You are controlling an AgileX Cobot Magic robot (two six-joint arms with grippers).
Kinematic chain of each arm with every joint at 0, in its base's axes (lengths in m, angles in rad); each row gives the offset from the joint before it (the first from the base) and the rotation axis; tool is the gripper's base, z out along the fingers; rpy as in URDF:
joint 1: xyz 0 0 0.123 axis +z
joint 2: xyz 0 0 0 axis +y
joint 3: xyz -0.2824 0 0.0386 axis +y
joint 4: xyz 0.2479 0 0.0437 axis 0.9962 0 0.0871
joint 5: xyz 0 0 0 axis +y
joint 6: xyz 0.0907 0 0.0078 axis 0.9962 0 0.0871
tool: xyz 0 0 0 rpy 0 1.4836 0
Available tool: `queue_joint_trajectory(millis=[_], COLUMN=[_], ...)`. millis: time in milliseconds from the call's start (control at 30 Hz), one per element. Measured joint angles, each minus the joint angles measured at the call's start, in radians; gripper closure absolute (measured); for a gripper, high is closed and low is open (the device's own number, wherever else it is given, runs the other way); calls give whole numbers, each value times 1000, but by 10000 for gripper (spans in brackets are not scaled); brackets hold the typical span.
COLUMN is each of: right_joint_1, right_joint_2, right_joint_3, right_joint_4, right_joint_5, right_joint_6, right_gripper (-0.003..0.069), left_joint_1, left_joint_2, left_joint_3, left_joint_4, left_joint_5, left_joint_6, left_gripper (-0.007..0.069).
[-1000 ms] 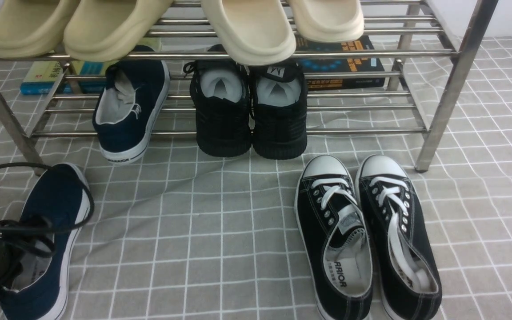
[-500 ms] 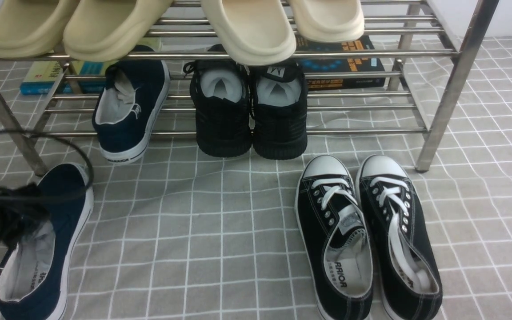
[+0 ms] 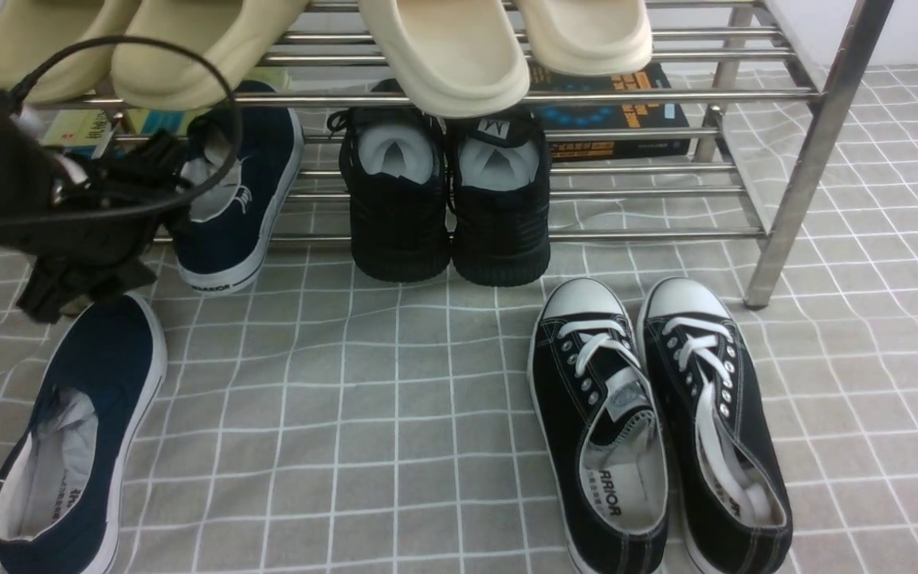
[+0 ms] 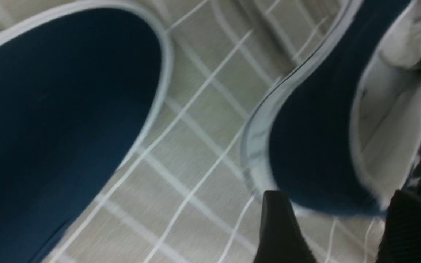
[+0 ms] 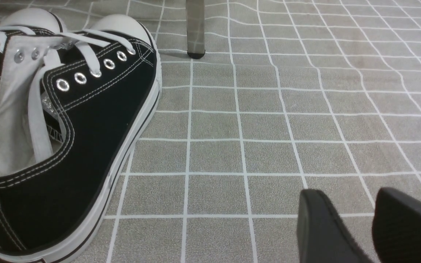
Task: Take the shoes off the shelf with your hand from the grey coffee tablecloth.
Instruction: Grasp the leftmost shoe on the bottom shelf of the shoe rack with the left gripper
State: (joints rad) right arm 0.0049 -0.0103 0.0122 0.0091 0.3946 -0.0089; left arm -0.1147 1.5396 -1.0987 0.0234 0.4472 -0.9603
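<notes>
One navy slip-on shoe (image 3: 76, 430) lies on the grey grid tablecloth (image 3: 363, 414) at the left front. The other navy shoe (image 3: 240, 199) rests on the lower tier of the steel shelf (image 3: 794, 183), heel toward me. My left gripper (image 3: 160, 191) is open and empty, right beside that shoe's heel. In the left wrist view its gripper (image 4: 336, 195) has the jaws wide apart, with the shelf shoe's heel (image 4: 313, 146) just ahead and the floor shoe (image 4: 60, 109) off to the side. My right gripper (image 5: 349, 191) is empty, jaws a little apart, low over bare cloth.
All-black knit sneakers (image 3: 443, 199) sit on the lower tier next to the navy shoe. Black lace-up sneakers (image 3: 658, 422) lie on the cloth at the right front, also close in the right wrist view (image 5: 60, 120). Beige slippers (image 3: 443, 56) fill the top tier. Books (image 3: 618, 112) lie behind.
My left gripper has left the navy shoe on the cloth, risen and moved forward to the navy shoe on the shelf. The floor shoe has stayed in about the same place.
</notes>
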Motion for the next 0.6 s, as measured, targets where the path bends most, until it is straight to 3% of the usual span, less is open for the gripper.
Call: queue_joint_trajectory(millis=[433, 533, 600], right_joint_1=[0, 0, 0], right_joint_2=[0, 0, 0], right_joint_3=[0, 0, 0], right_joint_4=[0, 0, 0], right_joint_5=[0, 0, 0], right_joint_6=[0, 0, 0], right_gripper=[420, 420, 420], left_joint_1=[0, 0, 0], left_joint_2=[180, 188, 190], left_joint_3=[-125, -130, -131], left_joint_4=[8, 18, 33], left_joint_5=[20, 43, 67], left_joint_6=[1, 14, 23], left_gripper=[216, 260, 340])
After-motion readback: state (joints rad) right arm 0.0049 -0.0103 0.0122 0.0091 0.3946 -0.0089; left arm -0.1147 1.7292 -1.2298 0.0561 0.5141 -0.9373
